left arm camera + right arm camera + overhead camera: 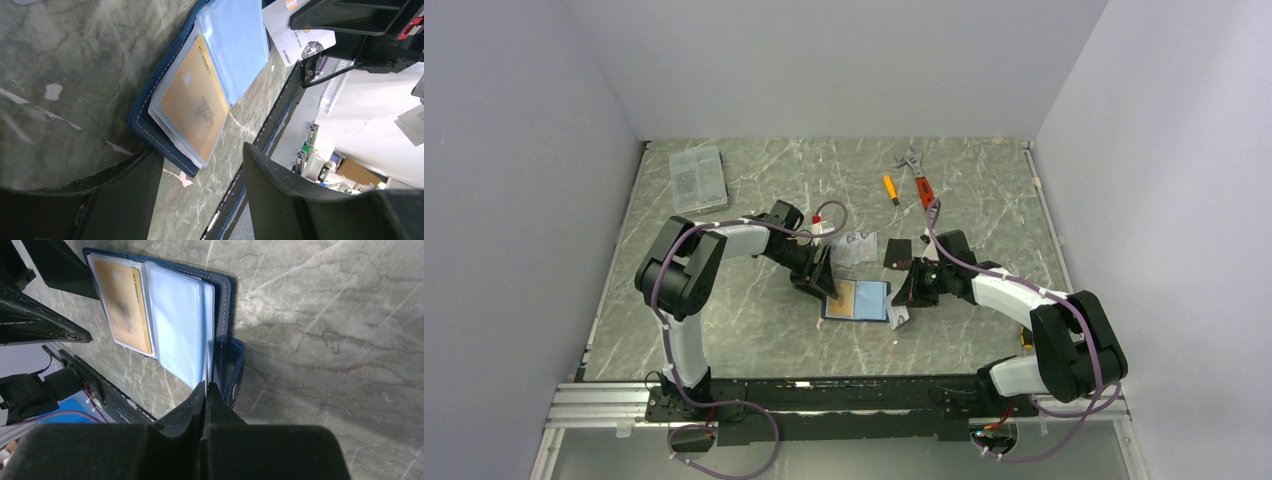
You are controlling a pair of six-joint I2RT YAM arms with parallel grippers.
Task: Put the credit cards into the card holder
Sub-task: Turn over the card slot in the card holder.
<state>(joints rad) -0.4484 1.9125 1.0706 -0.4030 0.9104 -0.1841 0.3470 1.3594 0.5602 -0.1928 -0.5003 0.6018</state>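
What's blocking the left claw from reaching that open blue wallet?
Nothing visible. The left gripper sits open right at the card holder's corner, with no object between them. An orange card is already in its clear sleeve.

Counted: one card holder [874,298], one orange card [192,107], one black card [896,252], one clear box [697,178], one screwdriver [890,188], one wrench [916,168].

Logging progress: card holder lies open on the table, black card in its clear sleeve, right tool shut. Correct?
One error: the card in the clear sleeve is orange-gold, not black, as the left wrist view shows. The card holder does lie open on the table, and the right tool is shut.
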